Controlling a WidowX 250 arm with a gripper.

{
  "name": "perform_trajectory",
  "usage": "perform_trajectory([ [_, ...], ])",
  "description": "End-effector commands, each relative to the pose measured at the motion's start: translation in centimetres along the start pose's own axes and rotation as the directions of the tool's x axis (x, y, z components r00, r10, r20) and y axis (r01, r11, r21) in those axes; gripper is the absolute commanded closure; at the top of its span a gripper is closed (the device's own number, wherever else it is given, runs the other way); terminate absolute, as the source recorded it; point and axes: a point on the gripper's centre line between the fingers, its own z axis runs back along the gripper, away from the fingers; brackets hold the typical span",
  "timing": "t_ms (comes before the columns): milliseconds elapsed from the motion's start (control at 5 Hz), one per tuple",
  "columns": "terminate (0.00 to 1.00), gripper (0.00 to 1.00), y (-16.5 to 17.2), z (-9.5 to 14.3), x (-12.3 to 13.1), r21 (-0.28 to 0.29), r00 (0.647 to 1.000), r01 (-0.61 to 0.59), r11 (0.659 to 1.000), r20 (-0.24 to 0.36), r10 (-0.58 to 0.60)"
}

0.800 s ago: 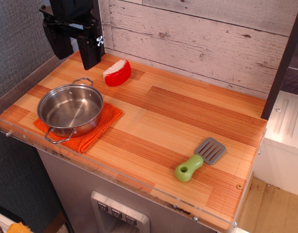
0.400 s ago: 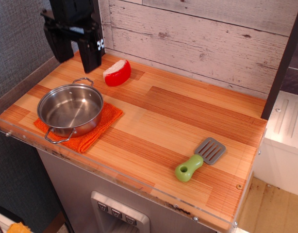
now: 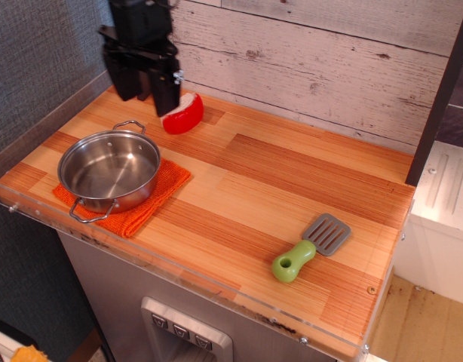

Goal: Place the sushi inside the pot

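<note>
The sushi, red with a white rice side facing up-left, lies on the wooden counter near the back wall. The shiny steel pot stands empty on an orange knitted cloth at the front left. My black gripper hangs open just left of the sushi and behind the pot. Its right finger partly covers the sushi's left end. Nothing is held between the fingers.
A grey spatula with a green handle lies at the front right of the counter. A whitewashed plank wall runs along the back. A black post stands at the right edge.
My gripper has moved to the right along the back of the counter, from the left corner to right beside the sushi. The sushi, pot and spatula have not moved.
</note>
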Motion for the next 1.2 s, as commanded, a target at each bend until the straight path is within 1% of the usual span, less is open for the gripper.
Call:
perform_trajectory([
  [0, 0.0, 0.0, 1.2, -0.9, 4.5, 0.096, 0.998, 0.003, 0.995, 0.055, -0.008],
  [200, 0.0, 0.0, 2.5, -2.3, 5.6, 0.111, 0.998, -0.052, 0.992, 0.033, 0.048],
  [600, 0.0, 0.0, 4.8, -3.5, 6.7, 0.135, 0.995, -0.104, 0.985, 0.009, 0.104],
  [800, 0.0, 0.0, 5.2, -4.1, 6.7, 0.128, 0.992, -0.122, 0.984, 0.002, 0.123],
  [1000, 0.0, 1.0, 4.9, -3.8, 6.6, 0.115, 0.992, -0.124, 0.986, 0.017, 0.123],
])
